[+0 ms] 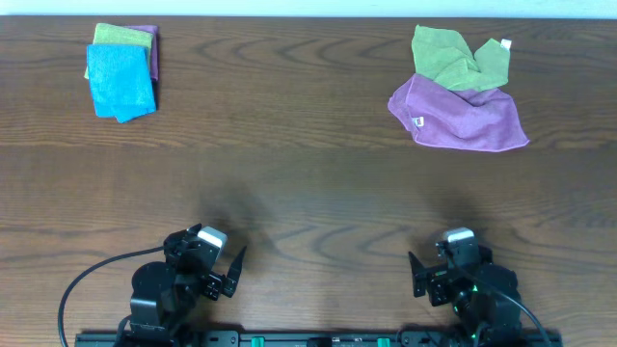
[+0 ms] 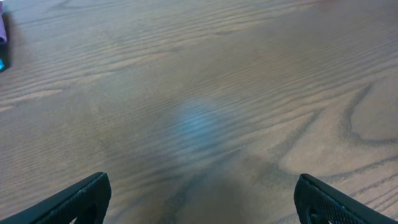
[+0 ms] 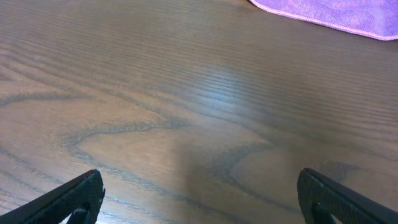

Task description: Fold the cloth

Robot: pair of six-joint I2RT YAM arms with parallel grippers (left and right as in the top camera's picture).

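The cloth (image 1: 463, 120), a mauve microfibre square, lies loosely spread and slightly rumpled on the table (image 1: 308, 183), at about 2 o'clock in the overhead view. Its small white tag (image 1: 418, 121) sits at the edge toward 9 o'clock. A crumpled light-green cloth (image 1: 453, 58) rests just at 12 o'clock of the cloth, its lower part overlapping the mauve fabric. It has a white tag of its own at its far right corner.

Well apart, at about 10 o'clock on the table, is a folded stack. A bright blue cloth (image 1: 120, 82) lies on top. A green folded cloth (image 1: 122, 37) shows at the 12 o'clock side of the stack, and a strip of purple fabric (image 1: 151, 58) shows at its 3 o'clock side.

The right tool (image 3: 200, 180) is at about 5 o'clock, near the table's front edge, with its jaws spread wide over bare wood and nothing between them. Its wrist view catches the cloth's hemmed edge at the top right. The left tool (image 2: 203, 183) is at about 7 o'clock. It is likewise wide open and empty above the wood grain, far from the cloth.
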